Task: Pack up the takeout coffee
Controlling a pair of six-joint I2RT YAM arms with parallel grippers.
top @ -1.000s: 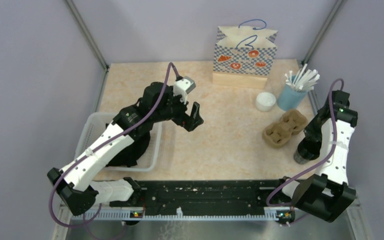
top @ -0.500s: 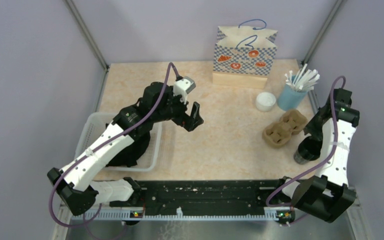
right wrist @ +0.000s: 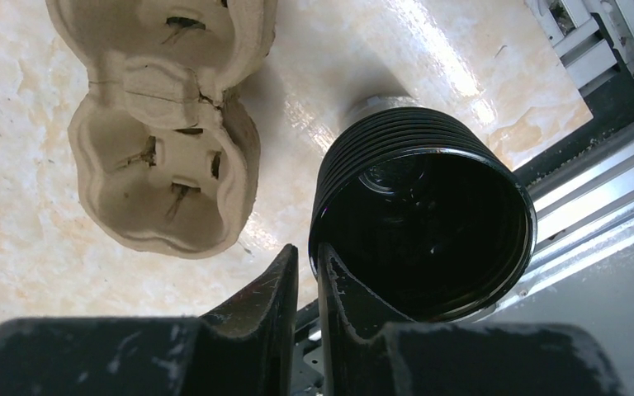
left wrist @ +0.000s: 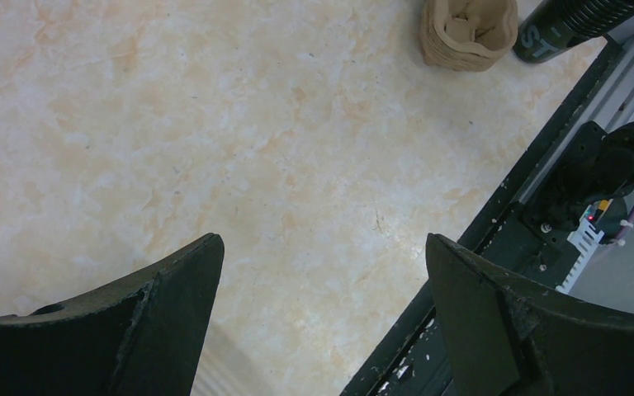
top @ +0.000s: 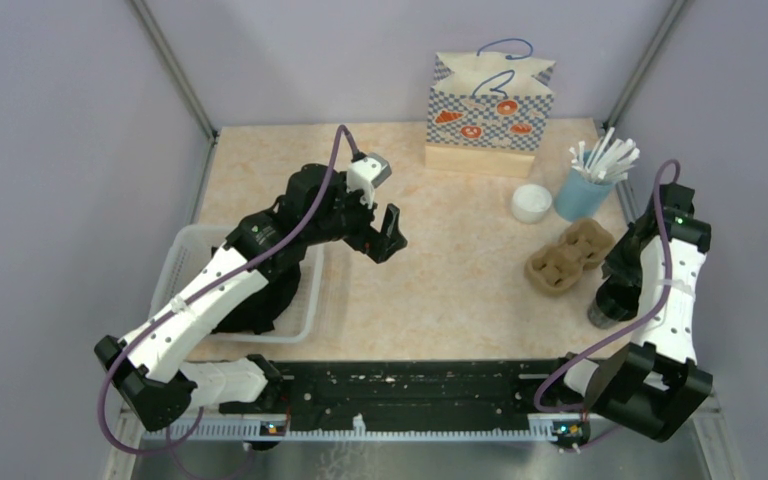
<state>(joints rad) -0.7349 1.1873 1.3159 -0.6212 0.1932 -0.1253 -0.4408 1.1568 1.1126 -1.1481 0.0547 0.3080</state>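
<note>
I am looking for the takeout coffee, the lidded cups, and none is showing in any view. My left arm is covering most of the white basket (top: 175, 262) at the left of the bench (top: 450, 280), and something dark is lying in it that I cannot make out. So I am not judging their grip or their axis from here.

My right gripper (right wrist: 305, 252) is working on the stack of nested black cups, lidless, at the right edge of the bench just beside the cardboard carrier (right wrist: 161, 177). My fingers are pressed almost together and appear to be pinching the top cup's wall at the near rim, one inside and one outside. I am judging it light and empty, with a thin wall that would buckle under a hard squeeze. The stacked rims are giving friction, so a gentle pinch at the rim or a hold across the stack should serve. It is standing roughly upright, long axis vertical, mouth opening toward my wrist camera.

My left gripper (left wrist: 322, 239) is hanging spread wide over the bench, holding nothing.
</note>
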